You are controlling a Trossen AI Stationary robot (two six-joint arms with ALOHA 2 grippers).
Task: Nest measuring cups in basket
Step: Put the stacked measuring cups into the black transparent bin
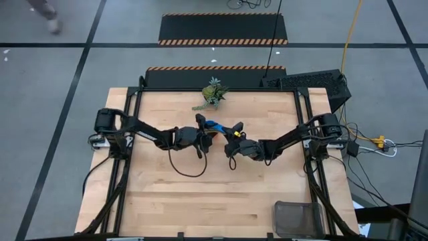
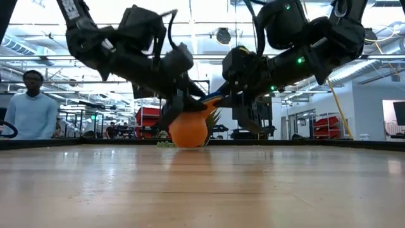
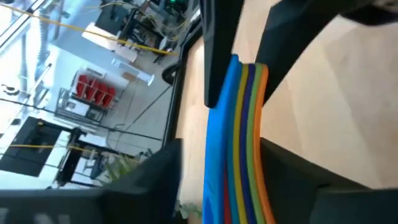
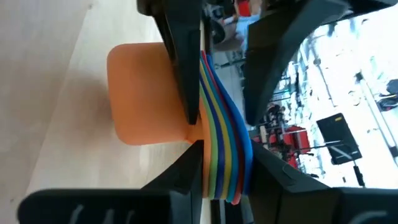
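Far centre of the table: both arms meet here, just in front of the plant sprig [image 1: 211, 93], with the stack of measuring cups [image 1: 212, 127] between them.
Measuring cups: already nested into one stack, orange bowl outermost; in the low view the orange bowl [image 2: 188, 130] sits at the table surface, though whether it touches cannot be told. The flat handles fan together in orange, green, yellow, red, light blue and dark blue layers [image 4: 219, 149].
Left gripper [image 1: 203, 137]: reaches in from the left; its dark fingers [image 3: 217, 56] stand on either side of the handle stack, parted with some gap showing, and whether they press on the handles cannot be told.
Right gripper [image 1: 232, 136]: reaches in from the right; its fingers [image 4: 186, 68] are narrowed around the handles at the end away from the orange bowl and appear to pinch the stack.
Basket [image 1: 298, 218]: at the near right corner of the table, well apart from the cups and both grippers.
Table [image 1: 167, 194]: light wooden top, the left arm's own black cable [image 1: 184, 167] looping over it.
Background: a person [image 2: 31, 107] stands beyond the far edge on the left of the low view.
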